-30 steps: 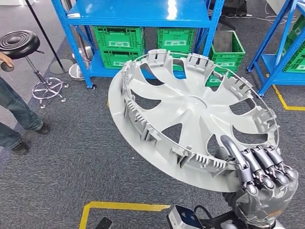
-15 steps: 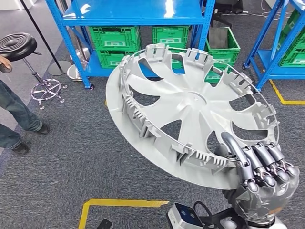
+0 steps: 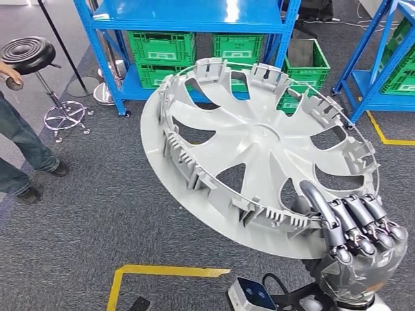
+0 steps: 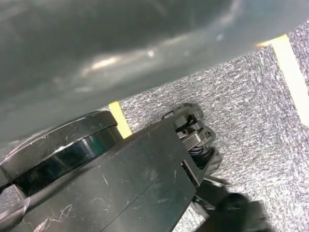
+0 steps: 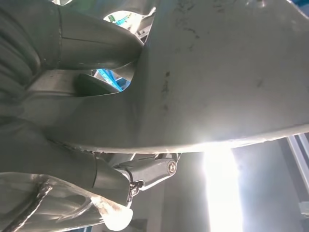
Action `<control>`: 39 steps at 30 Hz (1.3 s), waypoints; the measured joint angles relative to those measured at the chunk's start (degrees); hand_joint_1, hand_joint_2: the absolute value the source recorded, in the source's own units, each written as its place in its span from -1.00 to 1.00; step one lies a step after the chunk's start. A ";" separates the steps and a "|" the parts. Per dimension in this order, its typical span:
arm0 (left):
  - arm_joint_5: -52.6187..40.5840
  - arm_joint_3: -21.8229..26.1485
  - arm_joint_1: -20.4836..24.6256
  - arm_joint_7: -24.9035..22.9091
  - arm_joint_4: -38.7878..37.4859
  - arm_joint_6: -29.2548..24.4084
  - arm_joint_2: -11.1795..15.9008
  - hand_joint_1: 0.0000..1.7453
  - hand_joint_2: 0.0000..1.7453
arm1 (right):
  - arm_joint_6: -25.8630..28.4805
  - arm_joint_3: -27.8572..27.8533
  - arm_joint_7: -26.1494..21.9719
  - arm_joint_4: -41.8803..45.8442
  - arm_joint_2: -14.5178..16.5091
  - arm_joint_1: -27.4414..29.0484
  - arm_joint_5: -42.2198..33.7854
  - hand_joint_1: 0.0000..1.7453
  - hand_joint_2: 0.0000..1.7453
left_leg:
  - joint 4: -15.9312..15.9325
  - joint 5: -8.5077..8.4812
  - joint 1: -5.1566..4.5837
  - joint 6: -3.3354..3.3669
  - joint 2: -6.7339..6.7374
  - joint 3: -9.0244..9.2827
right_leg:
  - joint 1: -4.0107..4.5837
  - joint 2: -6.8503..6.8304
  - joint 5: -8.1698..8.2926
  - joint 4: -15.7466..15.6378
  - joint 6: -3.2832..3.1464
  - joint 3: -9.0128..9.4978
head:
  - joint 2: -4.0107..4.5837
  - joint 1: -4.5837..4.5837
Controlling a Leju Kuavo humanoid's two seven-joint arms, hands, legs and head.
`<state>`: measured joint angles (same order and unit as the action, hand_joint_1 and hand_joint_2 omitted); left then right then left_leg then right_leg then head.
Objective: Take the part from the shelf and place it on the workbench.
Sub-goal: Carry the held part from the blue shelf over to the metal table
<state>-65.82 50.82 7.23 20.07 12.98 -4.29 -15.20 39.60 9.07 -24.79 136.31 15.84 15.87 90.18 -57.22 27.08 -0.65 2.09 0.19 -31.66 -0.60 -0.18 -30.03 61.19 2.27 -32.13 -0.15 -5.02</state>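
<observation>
My right robot hand (image 3: 360, 243) clasped the rim of the wheel cover (image 3: 254, 146), a broad, light, rigid but flexible part I judged best edge-held; my left went unseen.

Right hand (image 3: 360, 249) raised low right in head view, fingers (image 3: 342, 223) curled over part rim, gripping

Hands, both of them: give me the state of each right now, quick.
Left hand: cannot be told from these views.
Right hand: holding the grey wheel cover by its near rim, fingers curled over the edge.
</observation>
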 joint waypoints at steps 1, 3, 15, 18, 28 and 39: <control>0.01 0.01 0.02 0.00 0.00 0.00 0.00 -1.00 -1.00 | 0.00 0.09 0.09 0.00 -0.06 -0.06 0.00 1.00 1.00 | -0.26 -0.02 -0.12 -0.24 -0.02 -0.27 | 0.02 0.04 0.56 -2.45 -0.16 1.21 | 0.00 0.05; 0.05 0.02 0.00 0.00 -0.01 0.01 0.00 -1.00 -1.00 | 0.00 0.30 0.39 -0.01 -0.15 -0.07 0.01 1.00 1.00 | -0.67 -0.19 -0.30 -0.73 -0.01 -0.83 | 0.09 0.20 0.50 -3.58 -0.46 1.64 | -0.01 0.11; 1.03 0.17 -0.16 -0.28 -0.09 0.04 0.10 -1.00 -1.00 | 0.00 0.80 1.20 -0.01 -0.90 -0.30 0.03 1.00 1.00 | -7.49 1.93 0.69 -2.49 -0.14 -2.74 | -0.27 0.09 1.08 -3.49 -1.62 1.08 | 0.00 0.54; 1.04 0.21 -0.04 -0.30 -0.15 -0.04 0.08 -1.00 -1.00 | 0.00 0.87 1.27 -0.01 -1.10 -0.59 0.02 1.00 1.00 | -1.21 0.65 0.54 -2.04 -0.25 -0.26 | 0.05 0.13 1.18 -3.19 -1.27 0.37 | 0.00 0.46; 1.47 0.38 -0.27 -0.50 -0.22 0.26 0.01 -1.00 -1.00 | 0.00 0.90 1.63 -0.01 -1.65 -0.58 -0.24 1.00 1.00 | -0.73 0.54 0.22 -1.58 -0.31 -0.58 | -0.16 0.07 1.88 -3.84 -0.89 0.20 | 0.00 0.43; 2.92 0.48 -0.48 -0.56 -0.31 0.66 0.20 -1.00 -1.00 | 0.01 1.08 2.25 0.07 -2.68 0.17 -0.03 1.00 1.00 | 2.80 -0.20 0.27 1.64 -0.28 1.88 | -0.52 0.11 2.39 -0.55 0.85 -0.99 | 0.00 0.38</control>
<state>-62.90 51.30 6.75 19.51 12.68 -3.63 -15.00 39.61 10.15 -22.54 136.38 13.15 16.04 90.15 -54.42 26.88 -0.38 3.73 -0.08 -29.78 -1.12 -0.07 -27.64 60.63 3.12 -33.12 -0.15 -4.64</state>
